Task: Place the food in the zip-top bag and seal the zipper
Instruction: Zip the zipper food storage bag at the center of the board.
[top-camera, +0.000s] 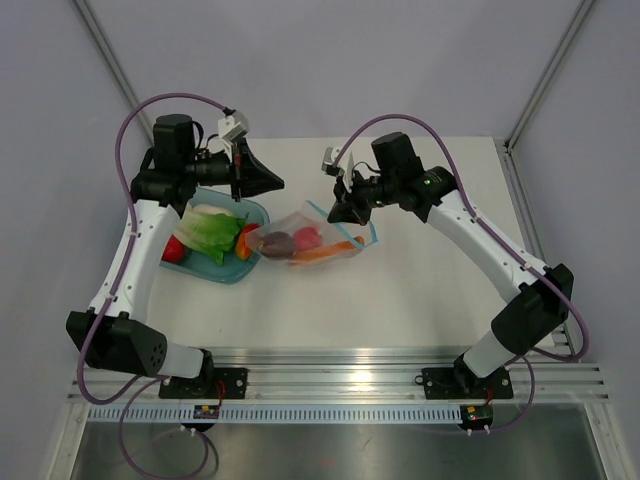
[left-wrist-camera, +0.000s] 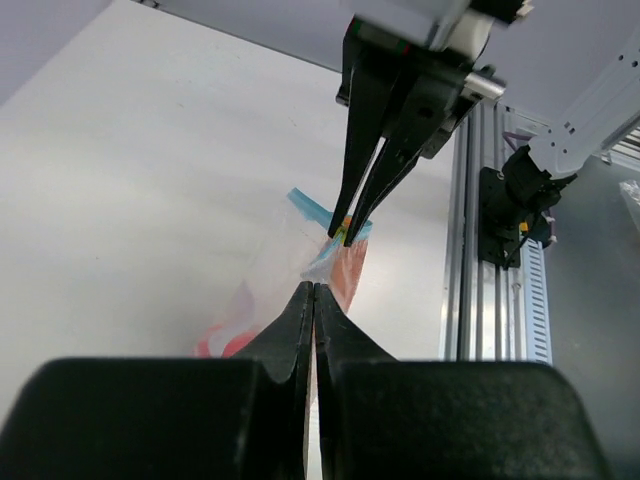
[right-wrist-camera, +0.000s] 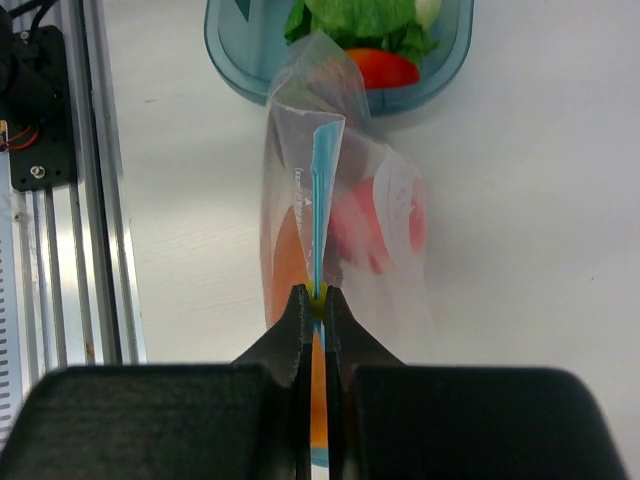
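The zip-top bag (top-camera: 312, 238) lies mid-table, its right end lifted. Inside it is food: a dark purple piece (top-camera: 277, 242), a red one (top-camera: 307, 238) and an orange carrot (top-camera: 335, 250). My right gripper (right-wrist-camera: 315, 295) is shut on the teal zipper (right-wrist-camera: 322, 200), with a small yellow slider between its tips. The right gripper also appears in the top view (top-camera: 345, 212). My left gripper (left-wrist-camera: 313, 288) is shut with its jaws pressed together. It hovers over the bowl's far edge (top-camera: 278, 183), pointing at the bag (left-wrist-camera: 335, 270). I cannot tell whether it touches the plastic.
A teal bowl (top-camera: 228, 275) left of the bag holds green lettuce (top-camera: 215, 232) and a red piece (top-camera: 175, 250). The right wrist view shows the bowl (right-wrist-camera: 225, 55) just beyond the bag. An aluminium rail (top-camera: 340, 370) runs along the near edge.
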